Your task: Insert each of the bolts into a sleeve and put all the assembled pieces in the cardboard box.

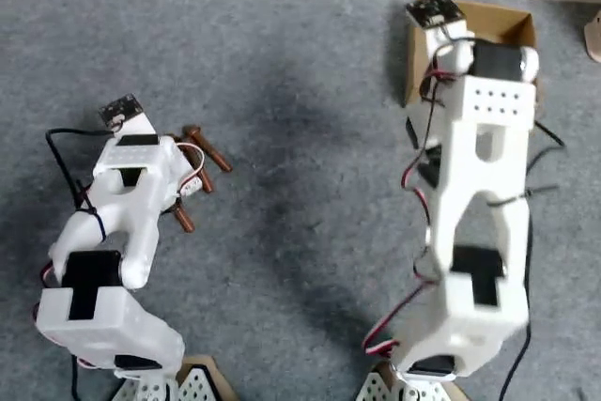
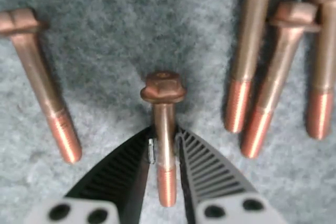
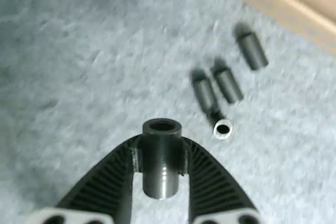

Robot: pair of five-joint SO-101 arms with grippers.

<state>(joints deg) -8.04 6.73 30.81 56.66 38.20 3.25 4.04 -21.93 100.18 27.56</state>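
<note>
My left gripper (image 2: 164, 134) is shut on the shank of a copper bolt (image 2: 163, 90), whose hex head points away from the wrist. Several more copper bolts (image 2: 251, 51) lie on the grey carpet around it. My right gripper (image 3: 161, 144) is shut on a black sleeve (image 3: 161, 129), with the open bore facing the camera. Several loose black sleeves (image 3: 227, 84) lie on the carpet beyond it, one showing a pale end (image 3: 223, 128). In the high view, the left arm (image 1: 131, 185) stands over the bolts (image 1: 208, 151). The right arm (image 1: 484, 166) stretches toward the cardboard box (image 1: 512, 23).
A corner of the cardboard box (image 3: 273, 1) lies just past the loose sleeves. Grey carpet (image 1: 300, 138) covers the table, with a wide open stretch between the two arms. The arm bases (image 1: 197, 384) sit at the near edge.
</note>
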